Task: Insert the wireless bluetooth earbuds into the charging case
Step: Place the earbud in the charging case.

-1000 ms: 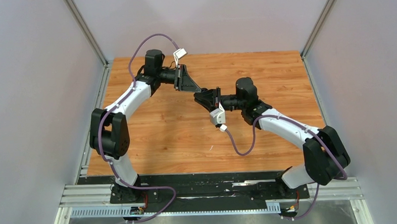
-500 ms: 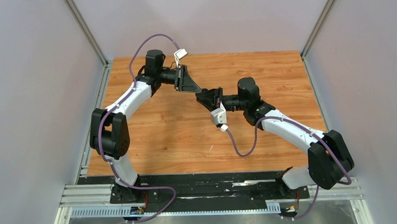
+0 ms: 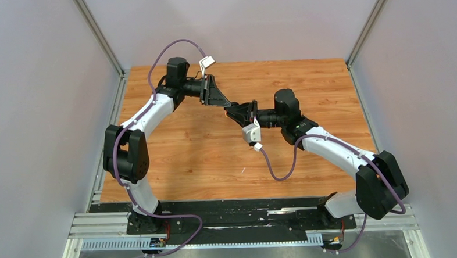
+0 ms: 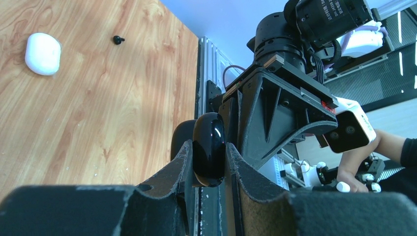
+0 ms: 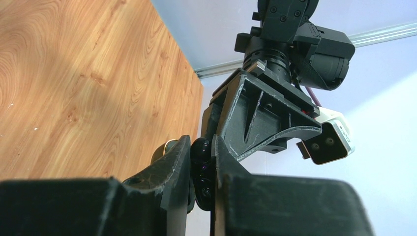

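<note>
I observe both arms reaching in over the wooden table, the left gripper and right gripper meeting tip to tip above its middle. In the left wrist view, the left gripper is clamped on a glossy black charging case, which stands on edge between the two fingers with its rounded top above the fingertips; the body of the right gripper sits directly behind it. In the right wrist view, the right gripper has its fingers drawn nearly together on a small dark piece, glossy and rounded. I cannot tell whether this is a bud or part of the black case. On the table surface, well apart from both grippers, a white charging case lies closed. One black earbud lies loose near it, not touching it. The remaining earbuds are not visible to me in any view. The overhead view hides whatever sits between the fingertips.
</note>
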